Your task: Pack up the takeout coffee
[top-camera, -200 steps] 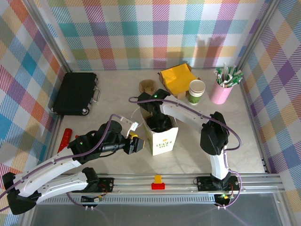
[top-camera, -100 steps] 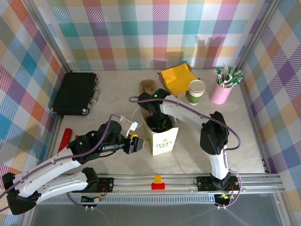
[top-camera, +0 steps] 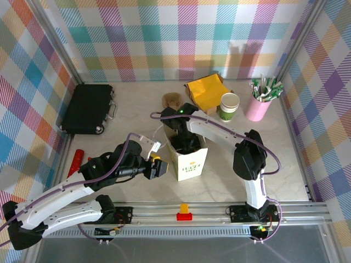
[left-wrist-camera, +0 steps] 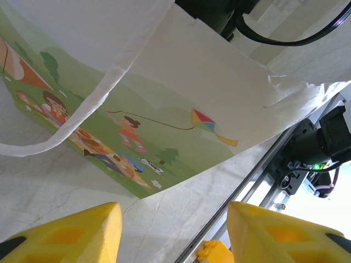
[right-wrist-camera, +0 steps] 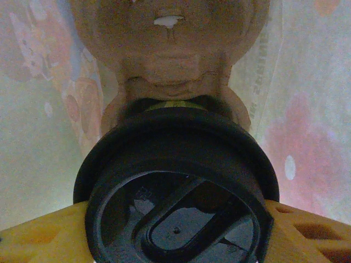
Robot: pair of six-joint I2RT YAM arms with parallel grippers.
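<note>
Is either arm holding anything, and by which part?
The right gripper clasps the takeout coffee by its black lid; the left gripper holds nothing.

Pastel plaid walls [top-camera: 164, 33], pale marbled surface [top-camera: 137, 109], white bag [left-wrist-camera: 208, 93] printed with a green kite-flying scene, coffee cup [right-wrist-camera: 175, 186] with a black lid, black case [top-camera: 88, 108], pink holder [top-camera: 258, 108], yellow napkin [top-camera: 205, 90].

Right gripper [right-wrist-camera: 175, 244] is down inside the paper bag [top-camera: 189, 161], walls masking it from above; takeout coffee [right-wrist-camera: 175, 181] presents its lid, cup body hidden, lower rim cropped.
</note>
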